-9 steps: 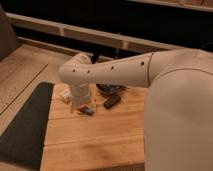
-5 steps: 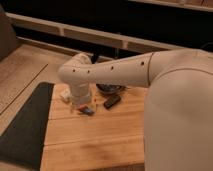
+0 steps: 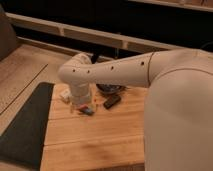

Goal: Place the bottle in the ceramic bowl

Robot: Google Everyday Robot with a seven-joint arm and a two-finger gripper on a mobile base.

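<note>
The white arm [image 3: 117, 72] fills the right side and reaches left across the wooden table [image 3: 100, 142], with its wrist bent down toward the table's far left corner. A dark mat [image 3: 27, 125] lies on the floor along the table's left edge.

The bowl [image 3: 113, 89] sits at the back of the table. Most of it is hidden behind the forearm, so only part of its dark rim and hollow shows, and nothing pale is visible in that part.

The gripper [image 3: 80, 103] hangs under the wrist, well above the tabletop and left of the bowl. Its jaws stand spread. Nothing appears pinched between them, though the wrist housing covers much of it.

A black block [image 3: 112, 101] lies just in front of the bowl. A blue-and-orange object [image 3: 88, 110] lies just in front of the gripper.

The bottle [image 3: 64, 97] shows as a small pale shape on the table just left of the gripper. Whether the two touch cannot be told.

By my reading the task is at an early stage. The gripper is still well above the table near the bottle, but no grasp is made and nothing is in the bowl. What is left is to go down, close on the bottle, lift it, carry it right past the wrist's present spot to the bowl, and let it go inside.
</note>
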